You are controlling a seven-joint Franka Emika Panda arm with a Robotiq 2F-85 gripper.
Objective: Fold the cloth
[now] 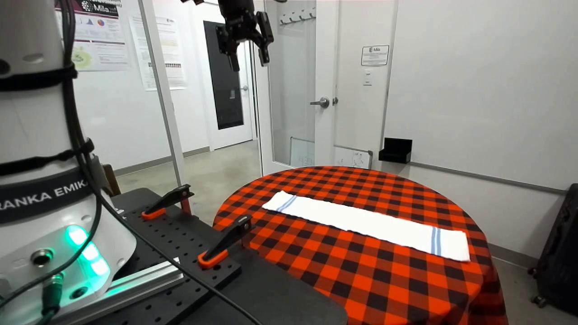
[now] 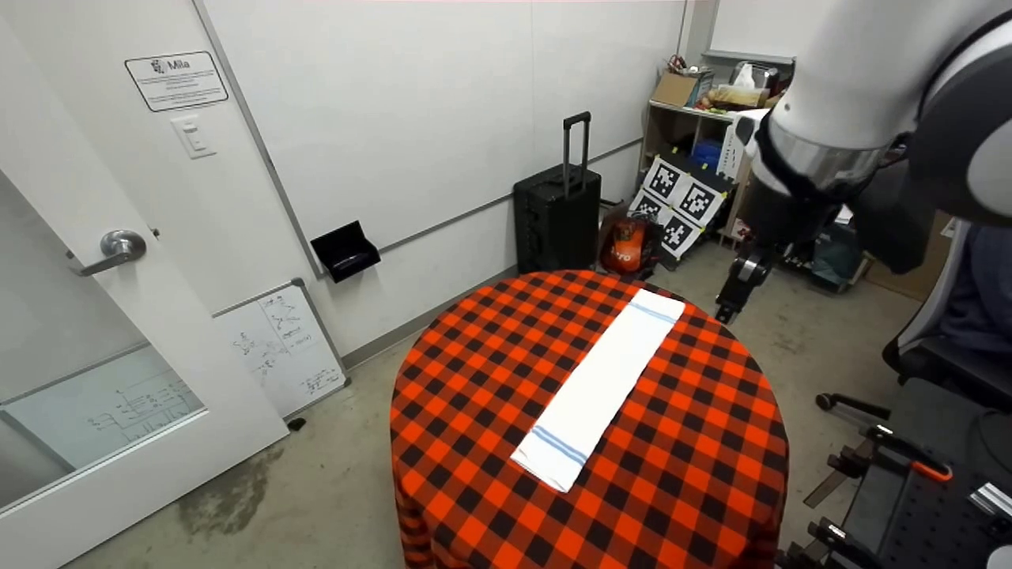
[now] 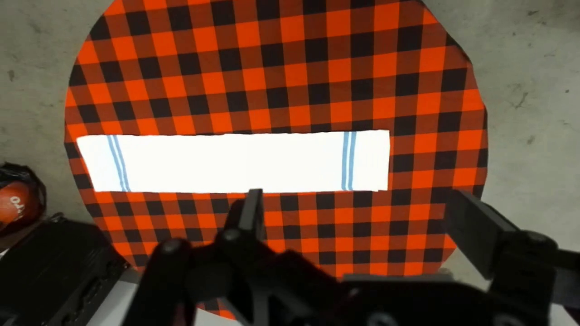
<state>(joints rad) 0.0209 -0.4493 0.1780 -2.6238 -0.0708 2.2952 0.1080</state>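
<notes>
The gripper (image 1: 250, 67) is spread wide, its two fingers (image 3: 480, 231) far apart with nothing between them, and it touches nothing. It hangs high above the level of the checked tablecloth (image 2: 474, 356), fingertips pointing down; the wrist view takes in most of the tablecloth's round top.

The arm (image 2: 850, 103) comes in, in an exterior view, from the upper corner, its white links reaching past the tablecloth's edge and bending down at the wrist. Its upright base (image 1: 49, 225) stands beside the tablecloth, lit green low down, black cables strapped along it.

The white cloth (image 3: 235, 163) lies flat and stretched out on the tablecloth, one end close to the tablecloth's edge, the other farther in; a pair of thin blue stripes crosses it near each end.

A dark band (image 1: 43, 196) around the base reads "RANKA EMIKA", cut off at the front and crossed by a cable at the back. Beyond the tablecloth, a wall sign (image 2: 176, 81) says "Mila" over print too small to read, as does a poster (image 1: 97, 49). A small whiteboard (image 2: 285, 356) near the tablecloth carries illegible handwriting. Past the tablecloth's far edge, a board (image 2: 680, 205) shows black-and-white square codes.
</notes>
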